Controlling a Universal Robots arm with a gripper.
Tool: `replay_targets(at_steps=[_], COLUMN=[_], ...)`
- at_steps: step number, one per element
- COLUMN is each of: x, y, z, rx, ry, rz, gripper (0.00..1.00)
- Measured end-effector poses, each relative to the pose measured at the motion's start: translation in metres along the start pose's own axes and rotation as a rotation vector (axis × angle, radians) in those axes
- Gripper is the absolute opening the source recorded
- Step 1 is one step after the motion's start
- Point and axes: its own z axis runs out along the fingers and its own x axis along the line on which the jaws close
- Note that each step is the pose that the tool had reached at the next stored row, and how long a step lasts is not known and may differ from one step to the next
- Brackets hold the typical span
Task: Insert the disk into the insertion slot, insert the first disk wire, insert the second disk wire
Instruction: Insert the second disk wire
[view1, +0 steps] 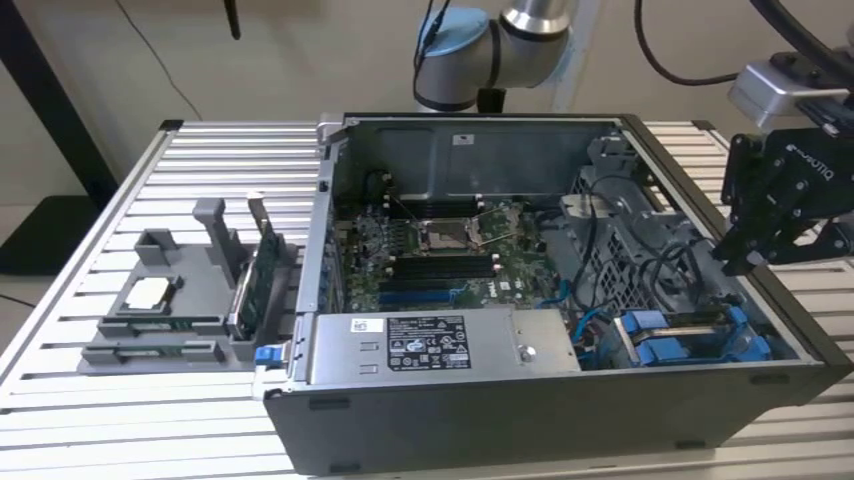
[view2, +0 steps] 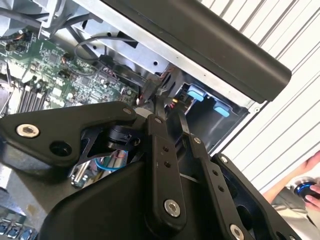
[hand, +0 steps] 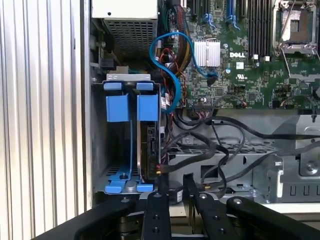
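Nearest, in the near corner of the computer case on the exterior view's right, the insertion slot already holds the disk. The disk's blue carrier sits down between the grey walls, beside a second blue carrier. I judge the first step done.

My gripper hovers just above that corner, over the case's right wall. Its fingers are a little apart and clamp nothing that I can see.

Just beyond the disk, a blue cable loops down toward its edge, and black cables run past it. I cannot tell whether either is plugged into the disk, so I count both wire steps as not shown done. Farther in lies the motherboard.
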Motion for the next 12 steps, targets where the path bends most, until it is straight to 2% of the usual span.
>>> replay_targets(at_steps=[4, 7, 12], x=[-0.0014, -0.0021, -0.0056], y=[-0.0007, -0.0006, -0.0009], z=[-0.0015, -0.0084, -0.0088], rx=[0.0000, -0.0001, -0.0001], ry=[0.0004, 0.0000, -0.0002], rz=[-0.001, -0.001, -0.002], gripper=[0.26, 0.26, 0.26])
